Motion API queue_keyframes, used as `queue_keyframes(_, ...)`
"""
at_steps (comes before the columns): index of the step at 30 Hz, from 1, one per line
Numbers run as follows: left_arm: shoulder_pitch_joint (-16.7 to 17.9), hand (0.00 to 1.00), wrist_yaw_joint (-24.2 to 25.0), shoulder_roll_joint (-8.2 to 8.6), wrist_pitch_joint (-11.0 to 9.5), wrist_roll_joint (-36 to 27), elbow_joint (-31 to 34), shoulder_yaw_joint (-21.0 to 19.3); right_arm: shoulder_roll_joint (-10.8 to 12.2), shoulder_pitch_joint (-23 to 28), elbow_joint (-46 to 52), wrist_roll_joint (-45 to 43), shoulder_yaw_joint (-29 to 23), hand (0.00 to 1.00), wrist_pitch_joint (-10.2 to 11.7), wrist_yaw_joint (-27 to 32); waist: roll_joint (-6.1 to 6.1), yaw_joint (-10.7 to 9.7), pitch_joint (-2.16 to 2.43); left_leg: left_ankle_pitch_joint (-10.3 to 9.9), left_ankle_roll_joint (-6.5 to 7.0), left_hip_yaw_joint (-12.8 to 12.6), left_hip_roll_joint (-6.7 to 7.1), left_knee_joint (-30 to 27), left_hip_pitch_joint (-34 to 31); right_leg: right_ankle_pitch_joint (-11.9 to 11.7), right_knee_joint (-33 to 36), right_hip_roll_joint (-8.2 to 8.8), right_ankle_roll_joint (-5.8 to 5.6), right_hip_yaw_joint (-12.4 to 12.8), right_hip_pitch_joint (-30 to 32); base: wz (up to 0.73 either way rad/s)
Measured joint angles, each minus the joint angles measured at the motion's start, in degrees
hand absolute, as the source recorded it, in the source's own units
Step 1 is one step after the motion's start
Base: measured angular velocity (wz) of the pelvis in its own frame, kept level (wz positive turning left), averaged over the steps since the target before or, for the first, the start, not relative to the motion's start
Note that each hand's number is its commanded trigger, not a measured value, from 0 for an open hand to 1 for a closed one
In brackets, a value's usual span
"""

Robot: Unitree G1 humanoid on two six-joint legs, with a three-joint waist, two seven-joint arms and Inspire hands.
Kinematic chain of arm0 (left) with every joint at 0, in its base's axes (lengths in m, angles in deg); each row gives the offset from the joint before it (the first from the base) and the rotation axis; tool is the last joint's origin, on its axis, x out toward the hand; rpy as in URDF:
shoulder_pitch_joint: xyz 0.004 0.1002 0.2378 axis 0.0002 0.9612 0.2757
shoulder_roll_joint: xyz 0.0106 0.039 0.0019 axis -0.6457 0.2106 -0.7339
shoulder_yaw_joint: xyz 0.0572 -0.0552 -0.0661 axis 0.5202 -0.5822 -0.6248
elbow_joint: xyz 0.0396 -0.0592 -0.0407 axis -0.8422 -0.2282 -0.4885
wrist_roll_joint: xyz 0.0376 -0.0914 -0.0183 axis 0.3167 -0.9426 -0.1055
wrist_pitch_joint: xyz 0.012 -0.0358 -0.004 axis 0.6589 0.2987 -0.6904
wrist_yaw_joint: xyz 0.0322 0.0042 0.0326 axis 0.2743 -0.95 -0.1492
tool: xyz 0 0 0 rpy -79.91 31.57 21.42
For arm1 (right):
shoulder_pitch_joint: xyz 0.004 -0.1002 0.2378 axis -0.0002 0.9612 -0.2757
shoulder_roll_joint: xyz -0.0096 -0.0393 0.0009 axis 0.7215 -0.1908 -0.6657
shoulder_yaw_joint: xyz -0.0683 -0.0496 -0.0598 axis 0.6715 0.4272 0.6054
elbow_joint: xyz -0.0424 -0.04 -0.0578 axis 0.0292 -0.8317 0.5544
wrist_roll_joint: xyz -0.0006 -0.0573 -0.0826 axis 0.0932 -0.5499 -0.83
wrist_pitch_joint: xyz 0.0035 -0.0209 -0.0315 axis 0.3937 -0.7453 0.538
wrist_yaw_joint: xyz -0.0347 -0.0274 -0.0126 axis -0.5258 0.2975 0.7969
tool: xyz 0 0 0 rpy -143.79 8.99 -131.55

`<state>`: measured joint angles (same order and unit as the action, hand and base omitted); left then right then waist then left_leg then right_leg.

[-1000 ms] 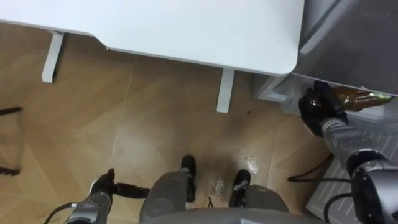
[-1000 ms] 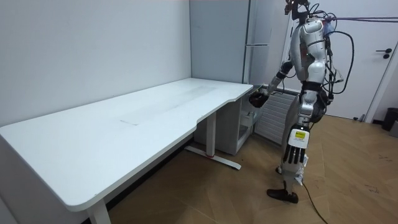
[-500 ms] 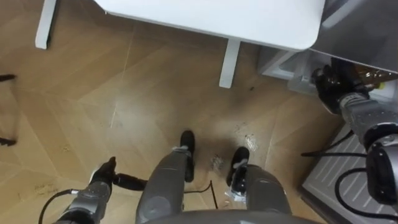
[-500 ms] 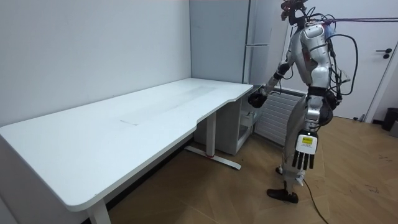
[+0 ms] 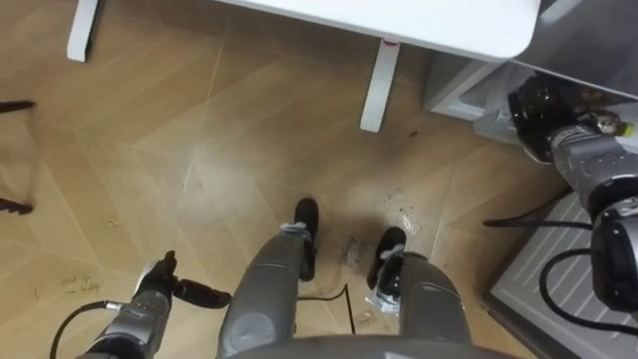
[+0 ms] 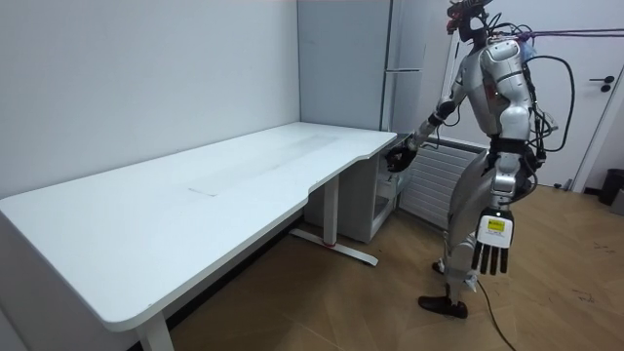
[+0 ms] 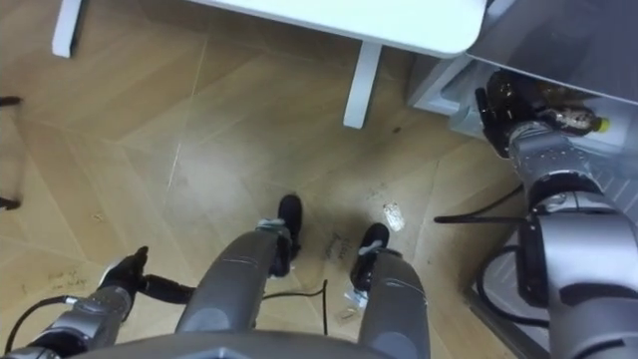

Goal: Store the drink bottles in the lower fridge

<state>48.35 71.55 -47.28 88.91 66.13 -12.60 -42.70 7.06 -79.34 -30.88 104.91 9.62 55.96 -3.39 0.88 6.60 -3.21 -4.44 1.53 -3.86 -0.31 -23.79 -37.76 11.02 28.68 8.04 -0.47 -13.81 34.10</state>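
The bottle [image 7: 564, 118] is sitting right at the open lower part of the fridge [image 6: 341, 78], with the right hand [image 7: 498, 108] reaching in, fingers opening to let go of it. The left hand [image 6: 492, 246] is hanging by the robot's side, fingers straight and apart, over the wooden floor.

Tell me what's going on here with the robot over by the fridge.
The robot stands at the end of the long white desk and reaches its right hand into the open bottom part of the tall grey fridge. That hand is letting go of a brown plastic drink bottle, lying roughly level. Its left hand hangs open at its side.
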Motion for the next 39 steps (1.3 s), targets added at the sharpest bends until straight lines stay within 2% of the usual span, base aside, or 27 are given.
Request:
queue_keyframes(3, 0.0, 0.00, 0.0, 0.00, 0.0, 0.0, 0.0, 0.0, -0.4, 0.0, -0.1, -0.2, 0.0, 0.00, 0.0, 0.2, 0.02, 0.0, 0.12, 0.0, 0.01, -0.6, -0.15, 0.0, 0.5, 0.0, 0.1, -0.10, 0.00, 0.6, -0.1, -0.07)
queue_keyframes(4, 0.0, 0.00, 0.0, 0.00, 0.0, 0.0, 0.0, 0.0, -0.9, 0.0, -0.4, -0.2, 0.0, 0.00, 0.1, 0.7, -0.03, 0.0, 0.32, 0.0, 0.01, -0.7, -0.18, 0.0, 0.6, 0.0, 0.1, -0.13, -0.01, 0.8, -0.1, -0.08)
queue_keyframes(7, 0.1, 0.00, 0.0, -0.06, 0.1, 0.0, 0.2, 0.0, -2.3, 0.2, -0.5, -0.7, 0.1, 0.00, 0.2, 0.7, -0.03, -0.1, 0.38, 0.0, 0.01, -0.9, -0.21, 0.2, 1.6, 0.0, -0.1, -0.14, -0.01, 0.9, -1.0, -0.02)
queue_keyframes(9, 0.1, 0.00, 0.0, -0.05, 0.1, 0.0, 0.4, 0.0, -2.2, 0.5, -0.7, -0.7, 0.1, 0.00, 0.0, 0.7, -0.13, 0.0, 0.44, 0.0, -0.01, -0.7, -0.25, 0.3, 2.5, 0.0, -0.5, -0.22, 0.00, 0.7, -2.0, 0.03)
queue_keyframes(10, 0.1, 0.00, 0.0, -0.05, 0.0, 0.0, 0.5, 0.0, -2.1, 0.8, -0.8, -0.7, 0.0, 0.00, 0.0, 0.7, -0.32, 0.0, 0.74, 0.1, -0.03, -0.6, -0.34, 0.3, 2.6, -0.1, -1.0, -0.33, 0.00, 0.3, -2.6, 0.08)
queue_keyframes(11, 0.1, 0.00, 0.0, -0.07, 0.1, 0.0, 0.5, 0.0, -2.1, 0.8, -0.9, -0.8, 0.0, 0.00, 0.0, 0.7, -0.36, 0.0, 0.82, 0.1, -0.01, -0.6, -0.37, 0.3, 2.6, -0.2, -1.1, -0.34, -0.01, 0.2, -2.7, 0.08)
queue_keyframes(20, 0.2, 0.00, 0.1, -0.04, 0.0, 0.0, 0.9, -0.2, -2.1, 3.0, -3.0, -0.8, 0.0, 0.00, 0.1, -1.0, -0.47, 0.2, 0.89, 0.1, 0.03, -0.5, -1.03, 0.9, 5.5, -1.0, -4.3, -1.24, -0.14, -1.2, -7.4, 0.05)
queue_keyframes(26, -0.1, 0.00, 0.7, 0.06, -0.6, 0.1, 0.7, -2.5, -2.2, 6.8, -2.8, -4.5, 0.0, 0.00, 1.2, -5.0, -0.58, -0.2, 0.97, 0.1, -0.07, -0.6, -0.92, 2.9, 9.5, -1.1, -6.2, -1.40, -0.29, -1.3, -11.2, -0.01)
queue_keyframes(30, 0.8, 0.00, 1.4, 0.39, -1.2, 0.0, 0.7, -5.0, -2.2, 12.0, -1.9, -5.9, 0.0, 0.00, 2.0, -8.0, -0.42, -0.5, 1.54, 0.2, -0.30, -1.0, -0.91, 5.4, 13.7, -1.7, -9.5, -1.96, -0.55, -0.9, -15.4, -0.06)
queue_keyframes(35, 2.2, 0.00, 1.3, 0.98, -1.4, 0.2, 0.9, -6.4, -1.0, 16.8, -1.4, -9.5, 0.1, 0.00, 2.6, -11.0, -0.05, -3.0, 2.24, 0.3, -0.61, -1.4, -0.79, 8.6, 18.7, -2.1, -13.0, -2.38, -0.81, -1.0, -20.5, -0.01)
queue_keyframes(37, 2.7, 0.00, 1.4, 1.59, -1.6, 0.6, 0.8, -6.6, 1.2, 20.0, -1.4, -10.5, 0.1, 0.00, 2.9, -11.4, 0.32, -3.4, 2.66, -0.1, -1.02, -1.6, -0.87, 9.5, 21.5, -2.4, -14.8, -2.79, -0.87, -0.8, -23.6, -0.07)
queue_keyframes(39, 2.9, 0.00, 1.5, 2.15, -1.9, 0.7, 0.7, -6.8, 2.7, 22.7, -1.6, -11.3, 0.1, 0.00, 2.9, -12.0, 0.33, -3.4, 2.73, -0.6, -1.19, -1.8, -0.99, 9.7, 23.2, -2.4, -16.0, -3.00, -0.91, -0.8, -25.7, -0.05)
